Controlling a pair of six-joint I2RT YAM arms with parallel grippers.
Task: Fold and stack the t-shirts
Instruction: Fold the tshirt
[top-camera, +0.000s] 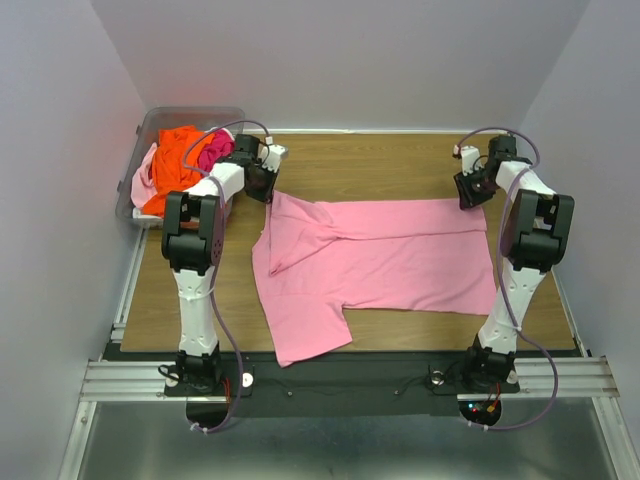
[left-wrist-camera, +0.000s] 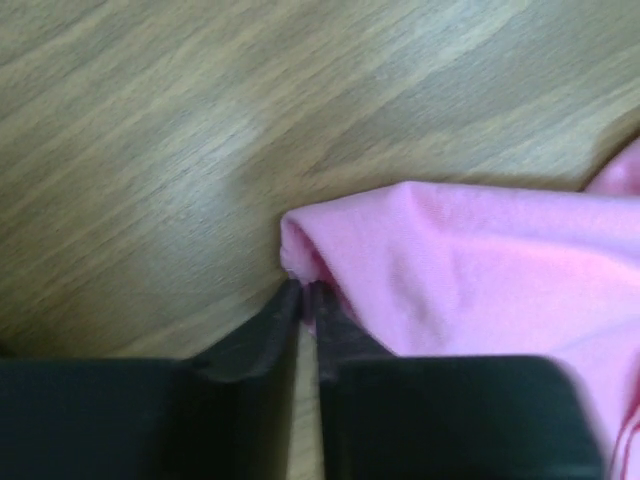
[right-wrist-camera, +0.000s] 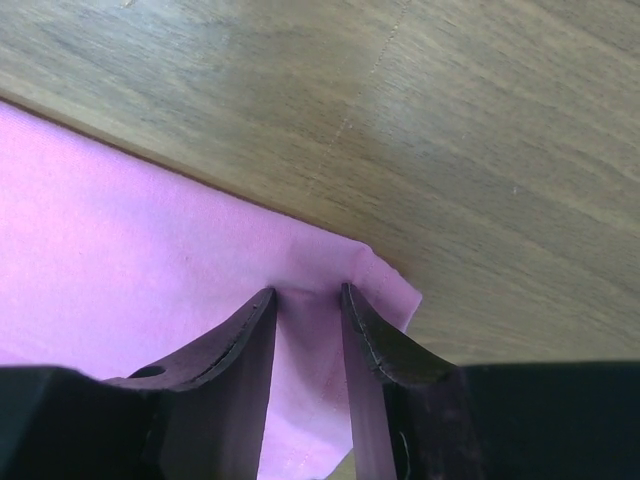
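Note:
A light pink t-shirt (top-camera: 380, 260) lies spread across the wooden table, one sleeve reaching toward the near edge. My left gripper (top-camera: 265, 185) is at its far left corner. In the left wrist view the left gripper (left-wrist-camera: 307, 290) has its jaws nearly together, pinching a folded edge of the pink shirt (left-wrist-camera: 470, 270). My right gripper (top-camera: 470, 197) is at the far right corner. The right wrist view shows that gripper (right-wrist-camera: 308, 292) with its fingers apart, tips pressed down on the shirt corner (right-wrist-camera: 130, 230) and cloth lying between them.
A clear plastic bin (top-camera: 190, 115) stands at the far left, beside the left arm. It holds a bright orange shirt (top-camera: 175, 160), a hot pink one (top-camera: 213, 150) and a pale pink one (top-camera: 143, 180). Bare wood table (top-camera: 380, 165) lies behind the spread shirt.

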